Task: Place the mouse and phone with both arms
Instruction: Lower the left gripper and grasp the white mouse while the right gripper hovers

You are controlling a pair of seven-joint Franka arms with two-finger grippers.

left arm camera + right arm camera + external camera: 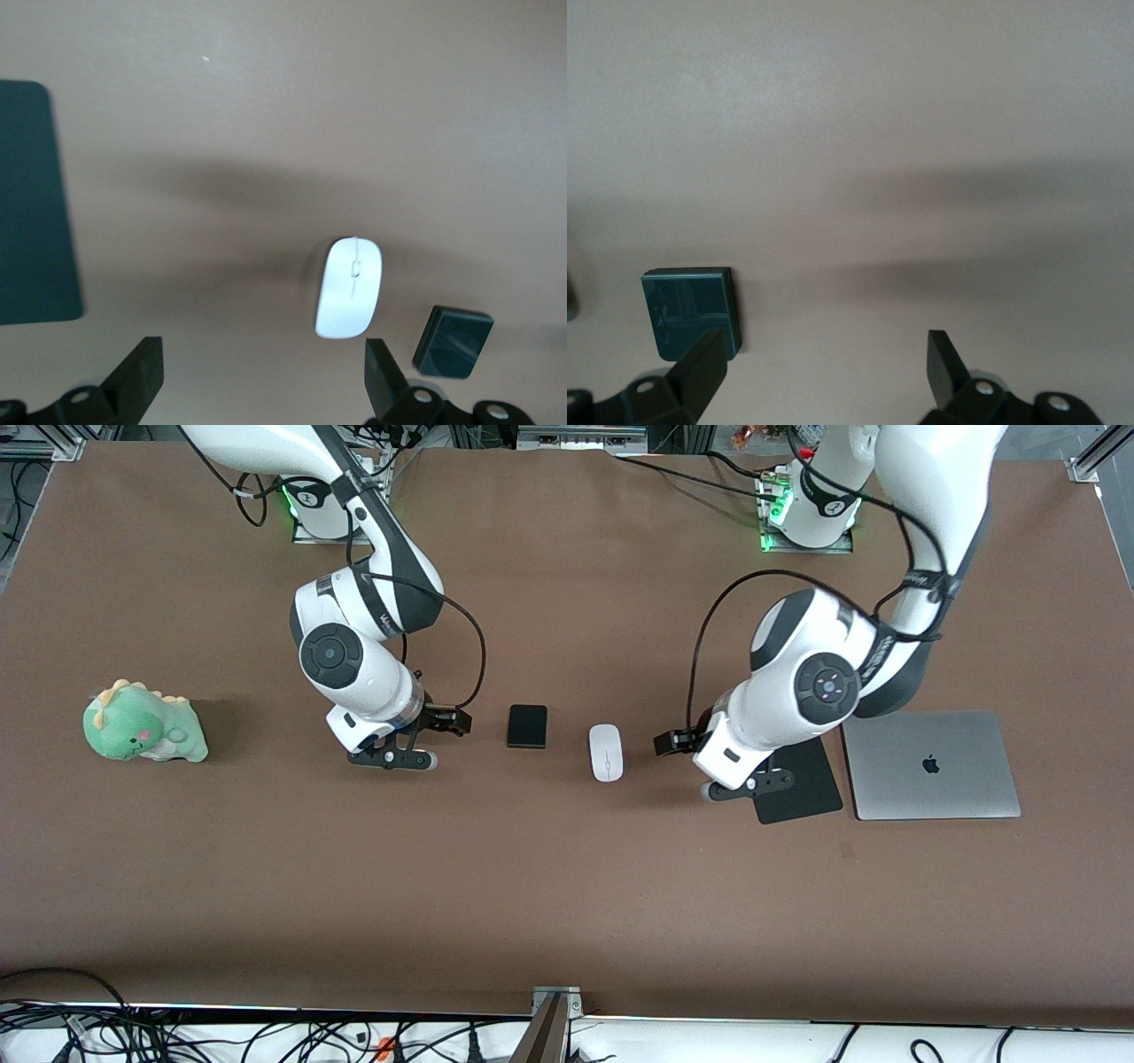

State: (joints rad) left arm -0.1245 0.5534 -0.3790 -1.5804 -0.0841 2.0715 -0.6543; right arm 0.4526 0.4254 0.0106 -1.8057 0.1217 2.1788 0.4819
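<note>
We see a white mouse (606, 752) with a thin grey centre line, a black phone (527, 725), and a black mouse pad (802, 788) on the brown table (567, 886). The laptop (930, 764) is silver with a dark logo, and the plush dinosaur (142, 723) is green with a pink cheek and what may be yellowish spikes.

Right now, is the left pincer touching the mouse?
Apart. In the left wrist view the open left pincer holds nothing, and bare table shows between the mouse and each finger. The front view agrees.
</note>
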